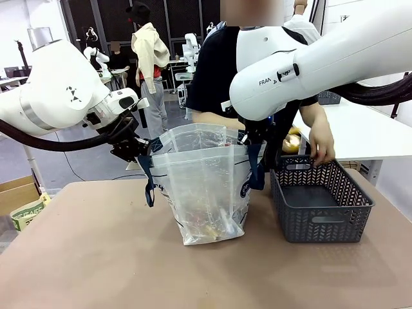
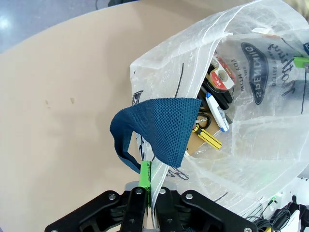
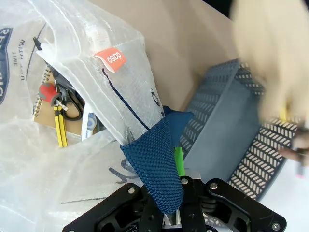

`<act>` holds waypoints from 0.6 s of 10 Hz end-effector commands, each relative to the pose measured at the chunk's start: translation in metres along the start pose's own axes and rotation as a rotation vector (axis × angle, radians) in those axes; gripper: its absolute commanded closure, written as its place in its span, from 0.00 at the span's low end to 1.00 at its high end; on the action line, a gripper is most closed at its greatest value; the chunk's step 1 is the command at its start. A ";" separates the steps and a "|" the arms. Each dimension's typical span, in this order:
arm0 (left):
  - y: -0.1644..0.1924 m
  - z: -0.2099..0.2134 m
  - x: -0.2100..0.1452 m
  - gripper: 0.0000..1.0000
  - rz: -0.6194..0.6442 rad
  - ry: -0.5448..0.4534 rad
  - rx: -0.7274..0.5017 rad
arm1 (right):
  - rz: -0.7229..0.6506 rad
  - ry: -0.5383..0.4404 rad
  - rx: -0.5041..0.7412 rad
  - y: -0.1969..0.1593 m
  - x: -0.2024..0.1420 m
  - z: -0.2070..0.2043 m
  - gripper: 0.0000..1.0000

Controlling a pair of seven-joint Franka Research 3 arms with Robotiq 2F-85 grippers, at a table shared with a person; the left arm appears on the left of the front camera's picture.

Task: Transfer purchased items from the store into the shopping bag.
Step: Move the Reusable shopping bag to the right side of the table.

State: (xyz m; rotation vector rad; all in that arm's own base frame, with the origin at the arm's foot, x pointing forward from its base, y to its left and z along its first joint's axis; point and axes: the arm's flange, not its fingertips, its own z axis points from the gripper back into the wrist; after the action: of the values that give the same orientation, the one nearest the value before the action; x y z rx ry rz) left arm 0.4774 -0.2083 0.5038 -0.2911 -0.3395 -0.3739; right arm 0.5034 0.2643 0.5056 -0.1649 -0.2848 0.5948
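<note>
**Both robot hands gripping the bag's rim, mouth open beside the basket**

The tan tabletop (image 1: 96, 257) is lying broad and bare below and in front of both hands. Its left edge is curving away outward of the left hand (image 1: 138, 151), and its near edge is running out of the front view.

The shopping bag (image 1: 199, 187) is standing upright between the two hands, its mouth spread wide and its base resting on the tabletop. The left hand is clamped shut on the bag's clear plastic rim, at the foot of one navy strap (image 2: 159, 128) that is folding over just above the fingers. The right hand (image 1: 254, 138) is closed on the opposite rim, with the other strap (image 3: 157, 159) running down between its fingers.

The store basket (image 1: 320, 199) is sitting just outward of the right hand, near the bag but apart from it, a narrow strip of tabletop showing between them. Its grey floor is showing. A person's hand (image 1: 322, 153) is resting on the basket's far rim, beyond the right hand.

The purchased items (image 2: 212, 116) are lying at the bottom of the bag, below both hands: a brown spiral pad, scissors and a yellow-handled piece among them.

The surface is looking matte and even. Beyond it, grey floor is opening out behind the left hand, and a white table (image 1: 367, 129) is standing behind the right.
</note>
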 end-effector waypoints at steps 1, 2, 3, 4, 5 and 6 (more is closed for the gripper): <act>0.002 0.000 -0.001 1.00 0.003 -0.004 0.002 | 0.002 -0.004 -0.004 -0.001 0.000 0.001 1.00; 0.002 0.000 -0.001 1.00 0.003 -0.004 0.002 | 0.002 -0.004 -0.004 -0.001 0.000 0.001 1.00; 0.002 0.000 -0.001 1.00 0.003 -0.004 0.002 | 0.002 -0.004 -0.004 -0.001 0.000 0.001 1.00; 0.002 0.000 -0.001 1.00 0.003 -0.004 0.002 | 0.002 -0.004 -0.004 -0.001 0.000 0.001 1.00; 0.002 0.000 -0.001 1.00 0.003 -0.004 0.002 | 0.002 -0.004 -0.004 -0.001 0.000 0.001 1.00; 0.002 0.000 -0.001 1.00 0.003 -0.004 0.002 | 0.002 -0.004 -0.004 -0.001 0.000 0.001 1.00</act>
State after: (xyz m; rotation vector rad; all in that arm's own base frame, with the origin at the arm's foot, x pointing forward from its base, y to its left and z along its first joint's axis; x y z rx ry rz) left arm 0.4774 -0.2083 0.5038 -0.2911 -0.3394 -0.3739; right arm 0.5034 0.2643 0.5056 -0.1649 -0.2848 0.5948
